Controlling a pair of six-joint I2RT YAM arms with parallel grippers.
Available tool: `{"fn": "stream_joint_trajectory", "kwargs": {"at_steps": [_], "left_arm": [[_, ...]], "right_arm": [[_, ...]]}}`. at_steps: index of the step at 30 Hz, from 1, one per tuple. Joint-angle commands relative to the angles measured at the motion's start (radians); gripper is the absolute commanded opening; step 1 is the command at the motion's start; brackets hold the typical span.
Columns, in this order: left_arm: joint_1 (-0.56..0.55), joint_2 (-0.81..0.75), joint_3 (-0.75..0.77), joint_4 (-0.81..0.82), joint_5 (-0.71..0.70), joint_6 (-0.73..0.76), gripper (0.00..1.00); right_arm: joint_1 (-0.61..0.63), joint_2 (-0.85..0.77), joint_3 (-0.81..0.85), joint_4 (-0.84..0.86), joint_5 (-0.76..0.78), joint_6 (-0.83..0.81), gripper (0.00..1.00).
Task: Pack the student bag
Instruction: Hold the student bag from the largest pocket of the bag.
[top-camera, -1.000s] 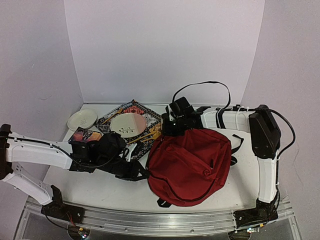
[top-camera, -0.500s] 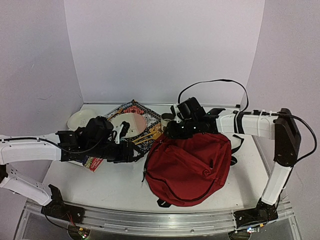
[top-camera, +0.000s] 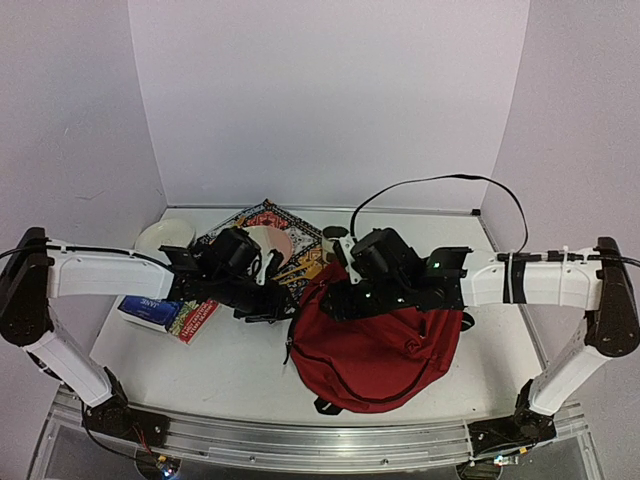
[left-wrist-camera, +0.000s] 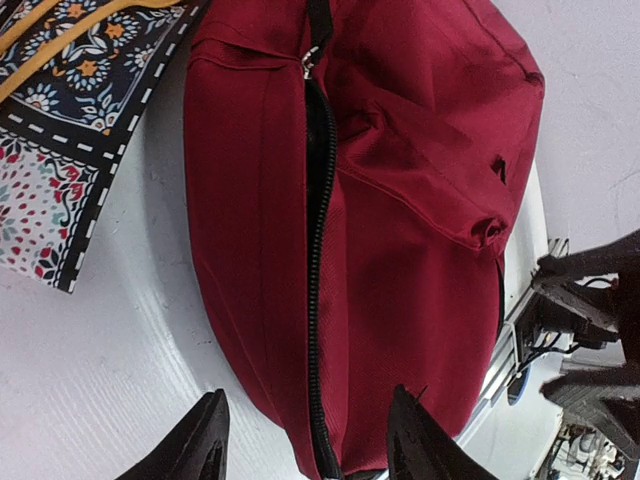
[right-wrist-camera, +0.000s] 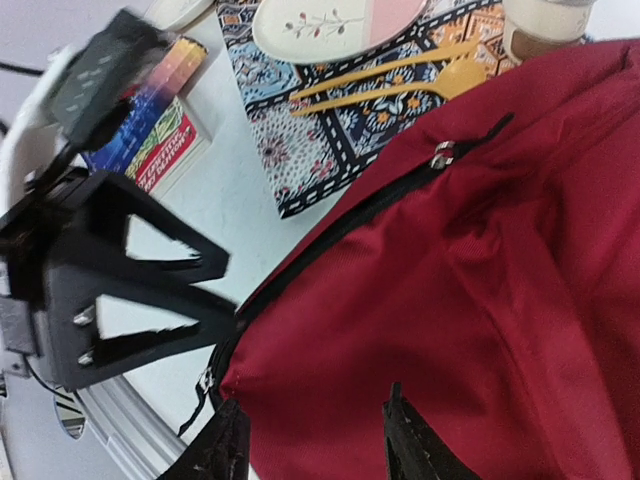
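Student bag (top-camera: 385, 340) lies under right tool (right-wrist-camera: 313, 400), beside left tool (left-wrist-camera: 305, 400); both open, empty.

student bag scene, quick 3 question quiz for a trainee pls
1. True or false: the left gripper and the right gripper both stand open, gripping nothing.
2. What lies on the patterned mat? A) a plate B) a laptop C) a bottle
3. In the top view, on which side of the student bag does the book lie?

Key: 1 true; 2 A; 3 the left side, by the left arm.
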Motion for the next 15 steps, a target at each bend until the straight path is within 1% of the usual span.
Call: {"fn": "stream_joint_trajectory", "kwargs": {"at_steps": [1,3,6,10,12,15], "left_arm": [[0.003,0.073,0.092,0.037,0.064,0.022,0.43],[0.003,0.099,0.102,0.044,0.080,0.016,0.35],[0.003,0.114,0.109,0.057,0.098,0.003,0.18],[0.002,0.118,0.111,0.081,0.115,-0.022,0.03],[0.003,0.120,0.110,0.094,0.122,-0.039,0.00],[0.002,0.117,0.092,0.144,0.135,-0.093,0.00]], "right_arm": [[0.068,-0.014,-0.005,-0.019,0.021,0.065,0.45],[0.094,-0.004,0.006,-0.012,0.020,0.087,0.45],[0.138,0.013,0.019,0.011,0.027,0.125,0.45],[0.181,0.049,0.020,0.056,0.031,0.195,0.45],[0.198,0.072,0.021,0.084,0.028,0.223,0.45],[0.218,0.109,0.028,0.110,0.032,0.262,0.45]]}}
